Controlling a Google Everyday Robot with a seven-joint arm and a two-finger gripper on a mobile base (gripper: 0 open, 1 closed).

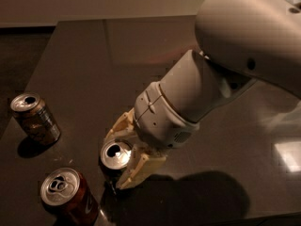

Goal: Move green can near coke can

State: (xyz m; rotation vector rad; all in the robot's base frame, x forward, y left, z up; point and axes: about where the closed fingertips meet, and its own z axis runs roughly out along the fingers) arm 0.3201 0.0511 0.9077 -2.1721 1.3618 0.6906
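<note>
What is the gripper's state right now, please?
Gripper: opening around the green can, one finger on each side, close beside the coke can.

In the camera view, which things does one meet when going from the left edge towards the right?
tan-gold can → coke can → green can, between the fingers of the opening gripper → robot arm
</note>
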